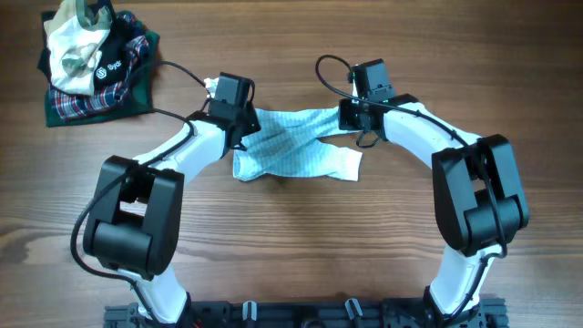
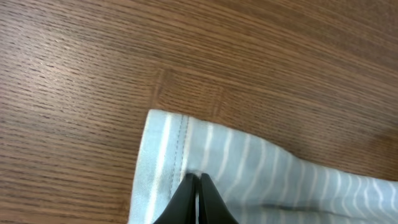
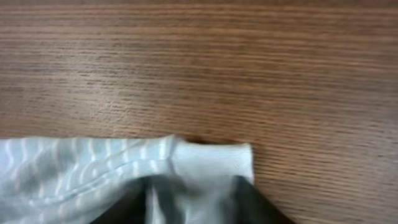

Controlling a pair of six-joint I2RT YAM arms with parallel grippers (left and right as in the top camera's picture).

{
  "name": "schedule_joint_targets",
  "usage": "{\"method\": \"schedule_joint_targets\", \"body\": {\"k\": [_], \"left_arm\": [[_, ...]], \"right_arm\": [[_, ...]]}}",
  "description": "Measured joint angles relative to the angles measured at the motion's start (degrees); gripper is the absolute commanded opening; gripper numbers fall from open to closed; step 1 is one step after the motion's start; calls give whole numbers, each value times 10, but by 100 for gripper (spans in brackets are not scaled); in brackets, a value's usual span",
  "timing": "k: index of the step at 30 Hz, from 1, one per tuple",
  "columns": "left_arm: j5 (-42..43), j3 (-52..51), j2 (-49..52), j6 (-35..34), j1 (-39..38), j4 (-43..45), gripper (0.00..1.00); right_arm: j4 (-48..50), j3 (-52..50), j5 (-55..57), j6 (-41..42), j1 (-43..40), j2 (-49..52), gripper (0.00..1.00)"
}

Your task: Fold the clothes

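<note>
The clothes, a small pale blue-and-white garment (image 1: pixel 291 146), lie twisted and bunched in the middle of the wooden table. My left gripper (image 1: pixel 242 137) is at the garment's upper left corner. In the left wrist view its fingers (image 2: pixel 198 179) are shut on the garment (image 2: pixel 280 180) just beside the stitched hem. My right gripper (image 1: pixel 346 118) is at the upper right corner. In the right wrist view its fingers (image 3: pixel 189 196) stand apart with the garment's white cuff (image 3: pixel 211 158) between them; the striped body (image 3: pixel 74 168) trails left.
A pile of other clothes sits at the back left corner: a navy-and-red plaid cloth (image 1: pixel 96 100) on a dark green one, a black garment with a white logo (image 1: pixel 111 68) and a cream piece (image 1: pixel 71 46). Bare wood (image 1: pixel 301 237) lies in front of the garment.
</note>
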Motion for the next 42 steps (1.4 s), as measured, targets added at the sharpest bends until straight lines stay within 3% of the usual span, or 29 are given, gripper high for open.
{"method": "schedule_joint_targets", "body": {"k": [2, 4, 6, 10, 14, 18, 21, 22, 24, 25, 28, 30, 32, 34, 36, 42], "left_arm": [[-10, 0, 0, 0, 0, -2, 4], [-12, 0, 0, 0, 2, -22, 8], [-12, 0, -6, 0, 5, -53, 21], [-15, 0, -80, -3, 7, -134, 66], [-16, 0, -152, -5, 7, -202, 83], [30, 1, -184, -6, 7, -292, 83], [104, 1, -188, -8, 7, -309, 90], [129, 1, -188, -9, 7, -310, 84], [178, 1, -188, -7, 7, -313, 87], [198, 1, -188, -14, 7, -321, 84], [209, 2, -188, -115, 3, -414, 82], [163, -1, -188, -234, -16, -459, 86], [111, -18, -189, -386, -68, -442, 89], [78, -45, -190, -510, -127, -394, 87], [31, -75, -190, -649, -197, -327, 75], [-72, -83, -185, -836, -243, -302, 63]], "right_arm": [[-12, 4, -12, -7, 0, 0, 75], [-70, 23, -19, -12, 0, -2, 78], [-138, 45, -21, -10, 0, -5, 86], [-251, 78, -27, -2, 0, -66, 97], [-304, 87, -44, 1, 0, -122, 99], [-367, 87, -126, 1, 0, -131, 99], [-396, 87, -163, 1, 0, -131, 99], [-406, 87, -169, 2, 0, -131, 99], [-432, 87, -165, 22, 0, -132, 100], [-451, 87, -151, 47, 0, -133, 99], [-530, 87, -52, 202, 5, -160, 95], [-537, 85, 7, 322, 26, -191, 90], [-479, 74, 33, 400, 57, -209, 82], [-413, 54, 38, 435, 80, -208, 80], [-356, 23, 38, 458, 93, -204, 77], [-302, -16, 37, 516, 94, -162, 75]]}}
